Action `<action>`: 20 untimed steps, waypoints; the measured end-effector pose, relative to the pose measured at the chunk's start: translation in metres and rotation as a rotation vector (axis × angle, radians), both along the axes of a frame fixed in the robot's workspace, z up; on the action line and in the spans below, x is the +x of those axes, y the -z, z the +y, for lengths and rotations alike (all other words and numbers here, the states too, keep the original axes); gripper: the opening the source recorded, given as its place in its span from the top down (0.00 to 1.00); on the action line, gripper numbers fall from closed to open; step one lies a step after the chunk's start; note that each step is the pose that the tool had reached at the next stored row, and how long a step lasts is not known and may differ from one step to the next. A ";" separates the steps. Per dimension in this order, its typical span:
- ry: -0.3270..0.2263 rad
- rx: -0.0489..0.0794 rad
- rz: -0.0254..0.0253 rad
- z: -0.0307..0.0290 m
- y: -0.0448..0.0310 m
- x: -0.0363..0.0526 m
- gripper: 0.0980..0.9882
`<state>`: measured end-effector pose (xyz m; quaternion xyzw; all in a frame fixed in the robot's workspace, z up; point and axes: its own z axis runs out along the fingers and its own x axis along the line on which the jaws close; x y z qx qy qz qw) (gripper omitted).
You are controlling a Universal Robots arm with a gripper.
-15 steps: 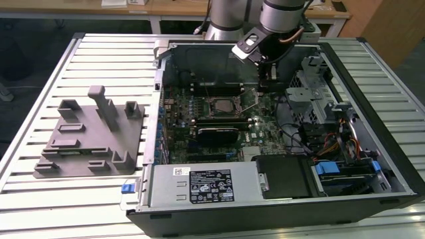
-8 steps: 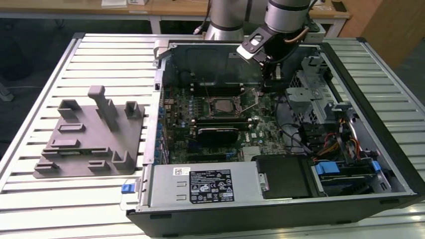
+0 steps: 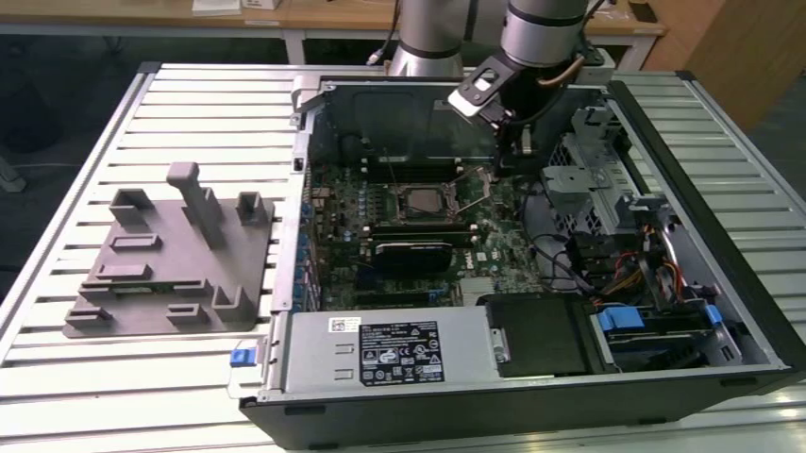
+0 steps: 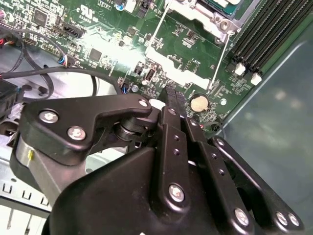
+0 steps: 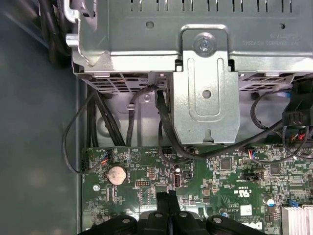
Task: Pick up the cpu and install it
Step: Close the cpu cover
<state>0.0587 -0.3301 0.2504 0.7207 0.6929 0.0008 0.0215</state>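
Observation:
The cpu point(image 3: 421, 200), a small silver-grey square, lies flat in the black-framed socket in the middle of the green motherboard point(image 3: 504, 247) inside the open computer case. In the second wrist view an edge of the cpu point(image 4: 221, 2) peeks out beside the socket's metal frame point(image 4: 205, 19). My gripper point(image 3: 522, 146) hangs inside the case to the exterior view's right of the socket, apart from the chip. Both wrist views show the gripper point(image 4: 170, 94) point(image 5: 166, 198) with its black fingers pressed together over the board near a round coin battery point(image 5: 117, 174), with nothing between them.
A grey plastic fixture block point(image 3: 170, 257) sits on the slatted table at the exterior view's left. The case walls point(image 3: 377, 113), a metal drive cage point(image 5: 205, 83), black cables point(image 5: 161, 122) and memory slots point(image 4: 266, 24) crowd around the gripper. A power supply point(image 3: 377, 349) fills the near side.

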 end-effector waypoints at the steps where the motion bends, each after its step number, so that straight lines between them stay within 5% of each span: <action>1: 0.000 0.000 0.0000 0.0000 0.0013 0.0000 0.99; 11: 0.000 0.000 0.0004 0.0000 0.0132 0.0001 0.99; 20: 0.000 0.000 0.0004 0.0000 0.0147 -0.0004 0.99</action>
